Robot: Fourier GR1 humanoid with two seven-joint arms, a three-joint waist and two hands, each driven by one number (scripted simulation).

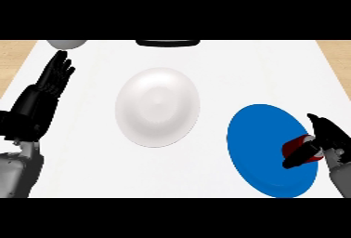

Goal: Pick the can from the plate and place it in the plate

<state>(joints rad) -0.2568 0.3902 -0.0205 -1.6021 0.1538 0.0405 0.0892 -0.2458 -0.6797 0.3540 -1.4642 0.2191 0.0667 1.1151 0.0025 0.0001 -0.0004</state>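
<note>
Most of the can [296, 144] is hiding behind the right hand [330, 135] grasping it on the blue plate [259, 135]; left hand [41, 93] is resting, fingers straight.

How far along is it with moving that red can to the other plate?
Early on. Done: the right hand is curled round the red cylindrical can. In hand: the can is at the round blue plate, not yet carried off. Left: moving it to the round white plate, which looks bare, and letting go. The left hand rests open at the left.
</note>
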